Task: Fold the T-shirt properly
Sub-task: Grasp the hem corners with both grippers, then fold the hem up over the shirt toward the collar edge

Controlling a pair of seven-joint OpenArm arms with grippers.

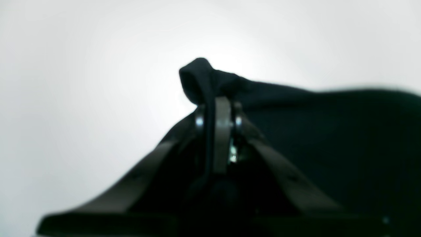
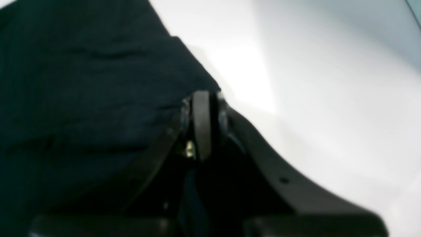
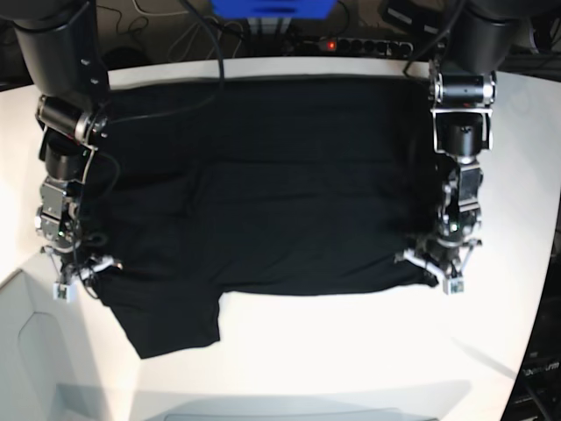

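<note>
The black T-shirt [image 3: 289,193] lies spread across the white table [image 3: 351,351], with one flap [image 3: 171,320] hanging toward the front left. My left gripper [image 3: 435,274] is at the shirt's front right corner. In the left wrist view this gripper [image 1: 217,107] is shut on the shirt [image 1: 329,131], with a bunch of cloth poking up above the fingertips. My right gripper [image 3: 90,276] is at the shirt's front left edge. In the right wrist view it [image 2: 202,98] is shut on the edge of the shirt [image 2: 82,82]. No label or print shows.
A power strip [image 3: 351,44], cables and a blue object [image 3: 272,7] lie along the table's back edge. The bare table stretches in front of the shirt, and its front edge [image 3: 289,399] is near the bottom of the base view.
</note>
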